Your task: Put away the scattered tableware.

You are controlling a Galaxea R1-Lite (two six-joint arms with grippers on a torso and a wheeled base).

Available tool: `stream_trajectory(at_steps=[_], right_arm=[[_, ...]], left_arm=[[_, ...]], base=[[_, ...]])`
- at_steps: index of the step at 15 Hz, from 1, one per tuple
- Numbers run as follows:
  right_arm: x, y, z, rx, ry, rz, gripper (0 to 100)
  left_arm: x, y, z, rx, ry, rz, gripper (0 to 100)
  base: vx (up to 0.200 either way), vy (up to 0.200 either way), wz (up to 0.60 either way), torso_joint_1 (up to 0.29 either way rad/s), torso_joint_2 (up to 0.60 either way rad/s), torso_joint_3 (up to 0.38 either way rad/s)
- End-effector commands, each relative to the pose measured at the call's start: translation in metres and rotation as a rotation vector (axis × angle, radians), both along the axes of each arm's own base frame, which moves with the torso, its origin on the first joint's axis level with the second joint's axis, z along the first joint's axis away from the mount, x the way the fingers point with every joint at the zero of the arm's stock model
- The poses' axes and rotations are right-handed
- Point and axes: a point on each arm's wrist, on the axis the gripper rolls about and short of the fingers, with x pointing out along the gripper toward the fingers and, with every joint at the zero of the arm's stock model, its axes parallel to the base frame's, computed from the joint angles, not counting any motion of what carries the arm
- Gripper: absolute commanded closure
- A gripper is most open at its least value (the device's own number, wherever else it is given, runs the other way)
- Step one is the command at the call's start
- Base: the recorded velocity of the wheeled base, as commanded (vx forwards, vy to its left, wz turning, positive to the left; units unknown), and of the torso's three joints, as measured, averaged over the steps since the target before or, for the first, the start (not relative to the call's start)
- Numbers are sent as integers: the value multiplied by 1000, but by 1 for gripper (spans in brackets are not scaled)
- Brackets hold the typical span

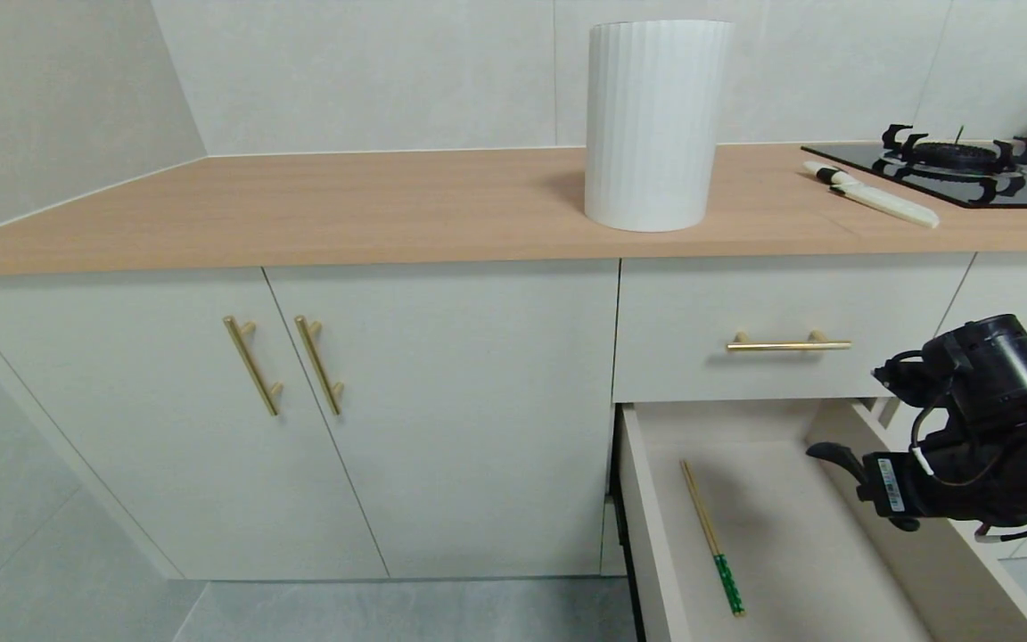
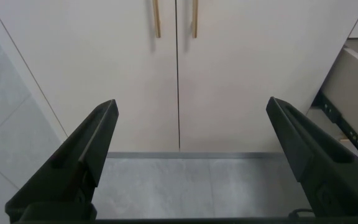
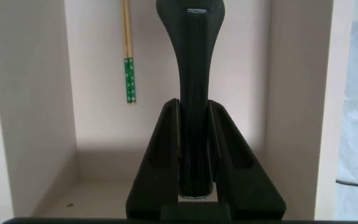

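My right gripper (image 1: 872,481) hangs over the open drawer (image 1: 647,535) at the lower right, shut on a black utensil (image 3: 191,68) whose long handle runs between the fingers. Its wider end (image 1: 833,456) sticks out toward the drawer's middle. A pair of wooden chopsticks with green ends (image 1: 711,539) lies on the drawer floor, and the chopsticks (image 3: 128,56) lie off to one side of the utensil. A cream-handled knife (image 1: 870,194) rests on the counter by the stove. My left gripper (image 2: 191,109) is open and bare, low over the floor and facing the cabinet doors (image 2: 178,68).
A tall white ribbed container (image 1: 652,125) stands on the wooden countertop (image 1: 344,205). A black gas stove (image 1: 950,165) is at the far right. A shut drawer with a gold handle (image 1: 788,344) sits above the open one. The grey tiled floor (image 2: 197,186) lies below.
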Motion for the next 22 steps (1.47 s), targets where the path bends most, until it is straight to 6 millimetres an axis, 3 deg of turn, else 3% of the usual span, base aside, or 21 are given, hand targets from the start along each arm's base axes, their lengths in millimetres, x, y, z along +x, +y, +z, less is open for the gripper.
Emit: stream_trajectory(at_steps=[1,3,8,13,22], right_arm=[[4,1,-8,-9,30,5,100],[11,3,-21,-29,78,19,100],[46,9,-92,-43,155,12,100],[58,12,-150,-43,135,15,100],[68,13,-191,-109,127,12,100]], left_arm=[[0,0,0,0,0,1,0],[0,0,0,0,0,1,0],[0,0,0,0,0,1,0],[0,0,0,0,0,1,0],[0,0,0,0,0,1,0]], base=[[0,0,0,0,0,0],[0,0,0,0,0,0],[0,0,0,0,0,0],[0,0,0,0,0,0],[0,0,0,0,0,0]])
